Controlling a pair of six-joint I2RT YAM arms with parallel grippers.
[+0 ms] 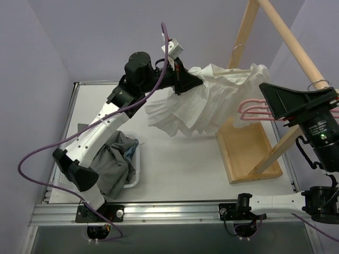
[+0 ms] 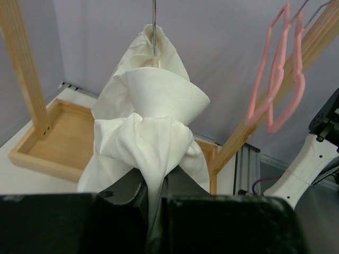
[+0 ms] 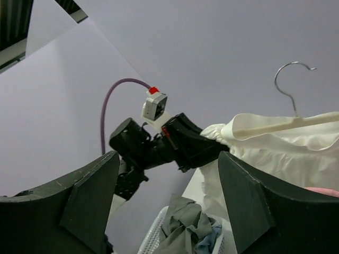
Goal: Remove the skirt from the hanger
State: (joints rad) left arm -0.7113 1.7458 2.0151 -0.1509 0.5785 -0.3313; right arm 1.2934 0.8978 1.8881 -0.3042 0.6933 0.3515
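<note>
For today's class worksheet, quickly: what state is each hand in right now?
Left hand: closed on the white skirt.
Right hand: open, holding nothing.

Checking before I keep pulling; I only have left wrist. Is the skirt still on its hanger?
Observer: Yes. The right wrist view shows the hanger bar still inside the skirt waistband.
Operator: Right gripper holding anything?
Observer: No. The right gripper is open and empty, near the pink hangers.
Operator: Any bin on the table?
Observer: Yes, a white basket with grey clothes, on the table beside the left arm.
</note>
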